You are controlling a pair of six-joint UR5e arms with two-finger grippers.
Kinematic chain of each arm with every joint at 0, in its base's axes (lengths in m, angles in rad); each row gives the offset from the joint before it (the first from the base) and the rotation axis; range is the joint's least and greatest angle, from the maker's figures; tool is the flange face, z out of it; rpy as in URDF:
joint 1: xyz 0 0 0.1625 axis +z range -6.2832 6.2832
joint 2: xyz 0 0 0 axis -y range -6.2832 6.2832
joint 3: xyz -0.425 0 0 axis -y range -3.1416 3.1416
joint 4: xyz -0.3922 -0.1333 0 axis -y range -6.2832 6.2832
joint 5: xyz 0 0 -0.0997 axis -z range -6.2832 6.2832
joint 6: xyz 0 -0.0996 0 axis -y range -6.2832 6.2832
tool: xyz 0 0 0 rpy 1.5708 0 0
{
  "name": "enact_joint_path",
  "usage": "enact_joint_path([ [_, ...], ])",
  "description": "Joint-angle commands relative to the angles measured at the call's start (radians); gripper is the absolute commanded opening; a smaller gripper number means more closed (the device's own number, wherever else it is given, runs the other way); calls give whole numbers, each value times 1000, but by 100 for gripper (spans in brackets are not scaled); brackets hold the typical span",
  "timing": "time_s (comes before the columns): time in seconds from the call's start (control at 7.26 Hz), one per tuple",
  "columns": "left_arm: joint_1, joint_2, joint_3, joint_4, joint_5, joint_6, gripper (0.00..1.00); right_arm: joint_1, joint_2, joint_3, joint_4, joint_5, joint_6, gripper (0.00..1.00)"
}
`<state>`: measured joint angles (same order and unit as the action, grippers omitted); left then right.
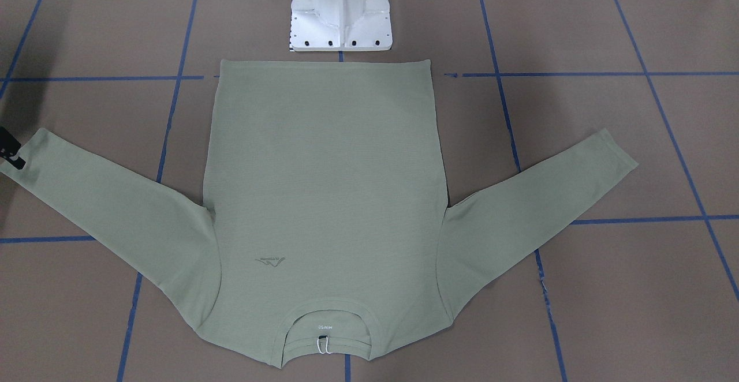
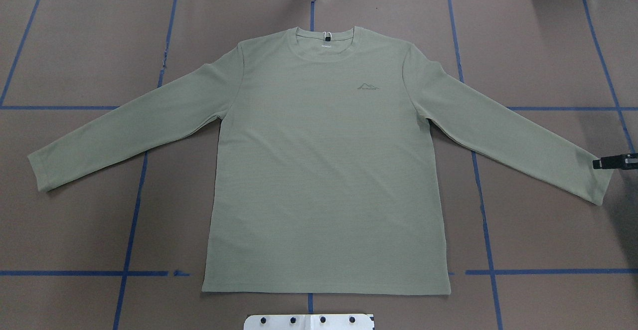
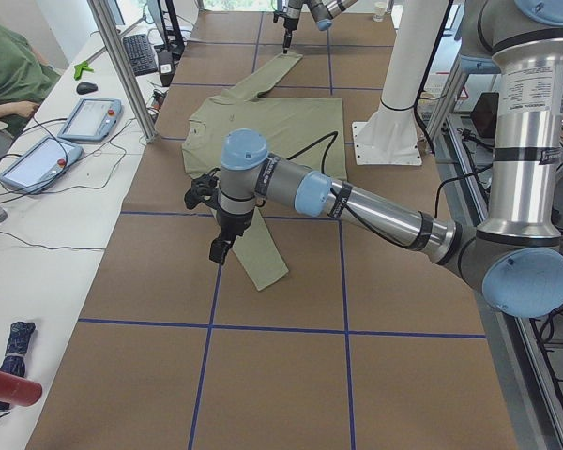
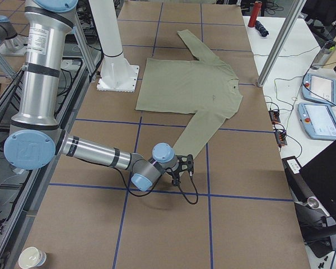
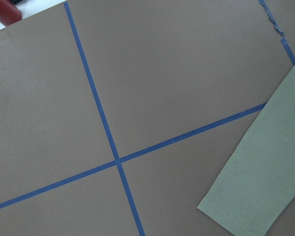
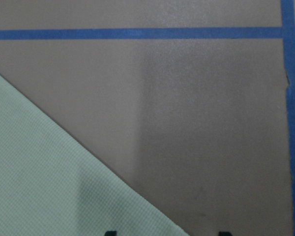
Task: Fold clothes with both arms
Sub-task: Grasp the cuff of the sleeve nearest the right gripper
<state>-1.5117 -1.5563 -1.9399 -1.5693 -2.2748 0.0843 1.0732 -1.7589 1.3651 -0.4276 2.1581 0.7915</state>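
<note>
A pale sage-green long-sleeved knit shirt point(image 2: 324, 170) lies flat and face up in the middle of the brown paper-covered table point(image 2: 548, 230), which is marked with blue tape lines point(image 2: 129, 230). Its hem is just beside the white metal pedestal base point(image 1: 340, 18), its ribbed collar is on the far side from the robot, and both sleeves are spread out to the sides.

The black right gripper point(image 2: 610, 162) is at the right sleeve cuff point(image 2: 595, 185). In the right wrist view its two fingertips point(image 6: 224, 232) stand apart, so this claw is released, with the cuff corner between them.

The black left gripper point(image 3: 220, 249) hangs just beside the left sleeve, near its cuff point(image 2: 40, 170). I cannot tell if this claw is released or clenched.
</note>
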Motion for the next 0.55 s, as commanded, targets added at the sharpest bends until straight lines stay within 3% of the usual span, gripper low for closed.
enact_joint_path([
  [0.0, -1, 2, -1, 0, 0, 0, 100, -10, -8, 0, 0, 0, 0, 58],
  [0.28, -1, 4, -1, 0, 0, 0, 100, -10, -5, 17, 0, 5, 0, 0],
  [0.41, -1, 4, -1, 0, 0, 0, 100, -9, -7, 49, -14, 12, 2, 0],
])
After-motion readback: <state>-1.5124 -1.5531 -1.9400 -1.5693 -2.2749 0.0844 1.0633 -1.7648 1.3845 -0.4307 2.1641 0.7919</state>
